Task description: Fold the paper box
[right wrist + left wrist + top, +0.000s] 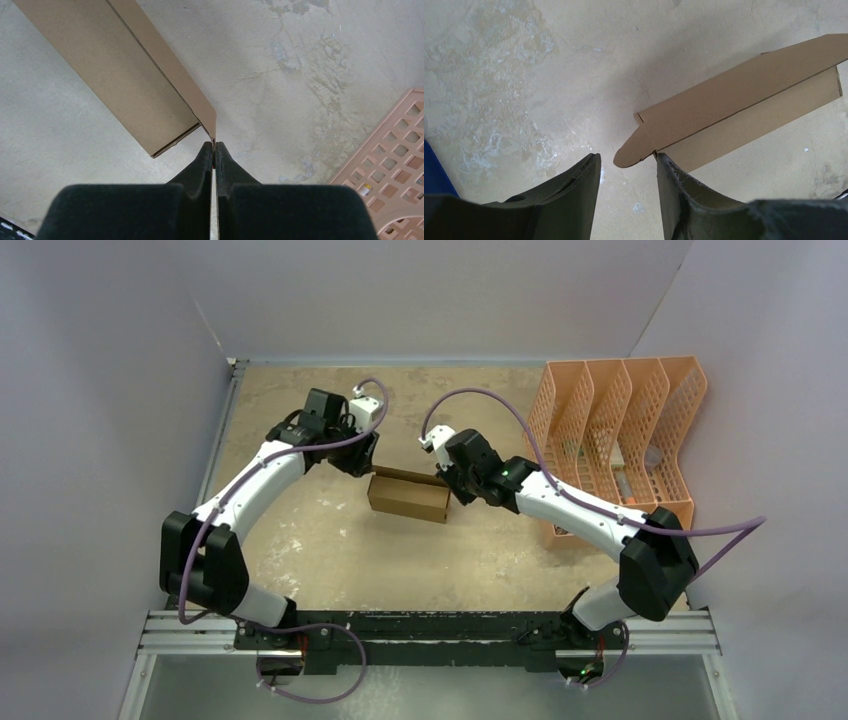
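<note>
At the near edge a black and silver metal rail point(430, 632) was seen, with the arm bases bolted to it. Beyond it, on the mottled, scuffed beige table point(300, 550), a small shallow rectangular paper box point(408, 498) of plain brown cardboard was set at about the middle, between the two grippers. Its surface was smooth and matt, with crisp folded edges. A long top flap lay over its side wall, ending in a rounded tab point(631, 150).

The left gripper point(626, 157) was held with its black fingers apart at the box's left end, the rounded tab lying between them. The right gripper point(214, 147) was pinched together on the thin corner of a flap at the box's right end.

Farther right, a peach-orange perforated plastic file organizer point(620, 430) with upright dividers was placed well apart from the box. Small items could be glimpsed through its lattice, but not identified.
</note>
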